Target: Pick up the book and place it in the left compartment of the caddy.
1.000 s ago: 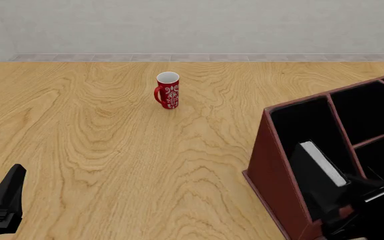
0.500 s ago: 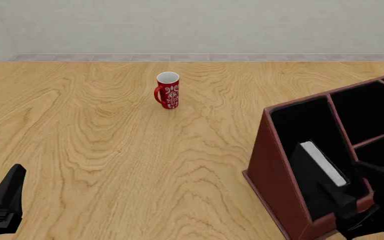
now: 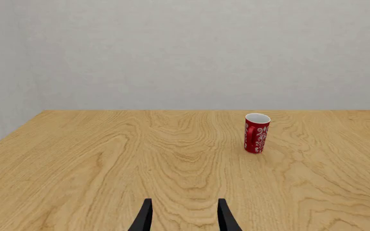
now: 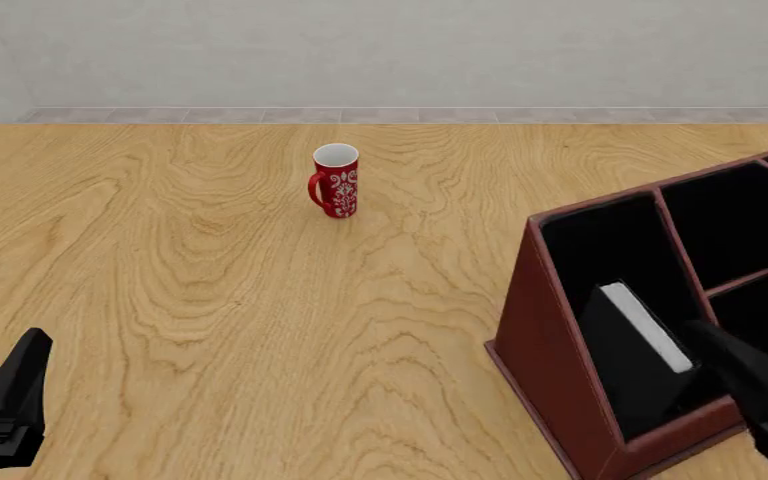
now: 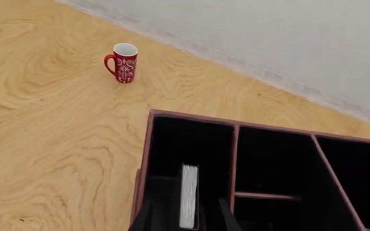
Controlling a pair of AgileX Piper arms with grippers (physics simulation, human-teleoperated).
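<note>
The book stands inside the caddy, in its left compartment, white page edges up. The right hand is just above the book, its 2 fingers apart and holding nothing. The left hand is far from the caddy, low over the desk, fingers apart. A red mug stands well away from the caddy.

We see the black hardcover book standing on edge inside the caddy, its white page edges facing up, leaning slightly in the left compartment. That slot runs long and narrow, its walls black. The red-brown wooden box, sloped at the sides, sits on the table's right, thin dividers splitting its dark interior.
</note>
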